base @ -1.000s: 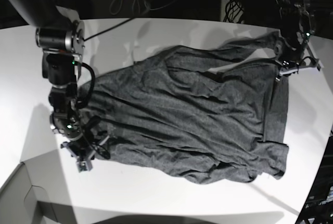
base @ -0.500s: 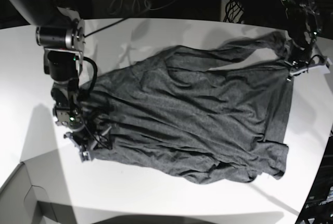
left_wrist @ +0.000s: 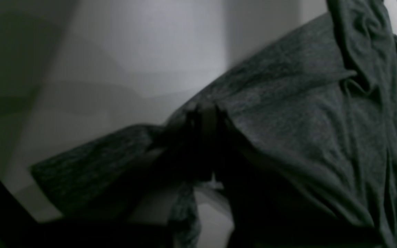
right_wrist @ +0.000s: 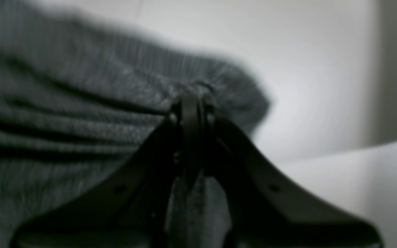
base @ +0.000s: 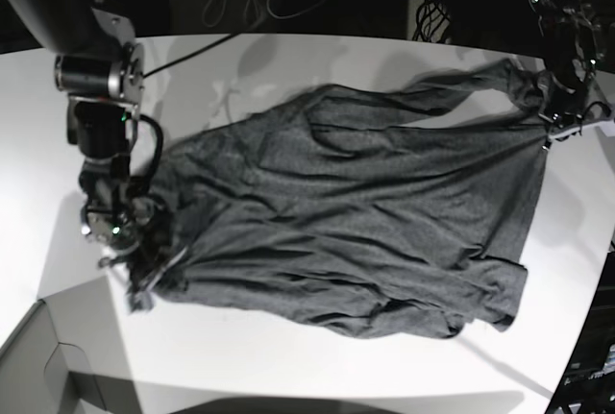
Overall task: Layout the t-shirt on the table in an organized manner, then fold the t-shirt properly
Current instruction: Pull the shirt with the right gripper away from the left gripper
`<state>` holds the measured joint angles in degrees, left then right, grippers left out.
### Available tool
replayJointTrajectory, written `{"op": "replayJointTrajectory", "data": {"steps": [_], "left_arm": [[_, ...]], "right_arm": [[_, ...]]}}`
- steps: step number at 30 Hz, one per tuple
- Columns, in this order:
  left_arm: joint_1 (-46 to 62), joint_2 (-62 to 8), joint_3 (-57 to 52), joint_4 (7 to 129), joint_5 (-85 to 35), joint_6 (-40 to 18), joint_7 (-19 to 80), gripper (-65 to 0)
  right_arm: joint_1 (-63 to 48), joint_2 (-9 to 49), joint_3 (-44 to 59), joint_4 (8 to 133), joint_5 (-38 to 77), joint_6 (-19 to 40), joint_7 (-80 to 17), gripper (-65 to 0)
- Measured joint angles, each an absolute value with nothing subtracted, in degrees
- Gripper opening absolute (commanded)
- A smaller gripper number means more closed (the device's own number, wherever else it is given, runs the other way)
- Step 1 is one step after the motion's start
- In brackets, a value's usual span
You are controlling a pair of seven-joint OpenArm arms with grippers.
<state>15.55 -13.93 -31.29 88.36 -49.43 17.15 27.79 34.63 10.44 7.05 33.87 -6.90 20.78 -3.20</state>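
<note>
T-shirt stretches between both clamped pincers, left pincer and right pincer.

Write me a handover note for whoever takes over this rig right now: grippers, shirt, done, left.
Left gripper: shut on the dark charcoal heather-grey knit t-shirt, pinching its edge on the base view's right.
Right gripper: shut on the t-shirt's corner on the base view's left.
T-shirt: lying on the large white table, stretched between the two grips, wrinkled, its lower edge rumpled.
Done: both edges gripped, cloth mostly spread.
Left: smooth it flat and square, release, then do every fold.
</note>
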Motion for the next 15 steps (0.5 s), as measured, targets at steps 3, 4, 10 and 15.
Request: {"op": "replayJointTrajectory", "data": {"steps": [3, 4, 10, 15], "left_arm": [[15.55, -13.8, -31.29, 88.36, -49.6, 17.17, 28.08, -64.9], [15.55, -13.8, -31.29, 88.38, -49.6, 17.17, 28.08, -64.9], [15.64, -13.78, -30.92, 88.4, -49.58, 17.15, 28.05, -64.9], [15.66, -13.78, -30.92, 88.4, -49.58, 17.15, 28.05, -64.9]], "right_arm": [[35.24, 10.83, 10.33, 34.13, -6.61, 17.47, 0.36, -65.0], [35.35, 10.92, 11.62, 34.11, -6.66, 17.3, 0.69, -65.0], [36.34, 10.94, 14.26, 34.06, -6.63, 16.75, 0.75, -65.0], [36.32, 10.26, 19.81, 34.74, -6.63, 16.82, 0.78, -65.0]]}}
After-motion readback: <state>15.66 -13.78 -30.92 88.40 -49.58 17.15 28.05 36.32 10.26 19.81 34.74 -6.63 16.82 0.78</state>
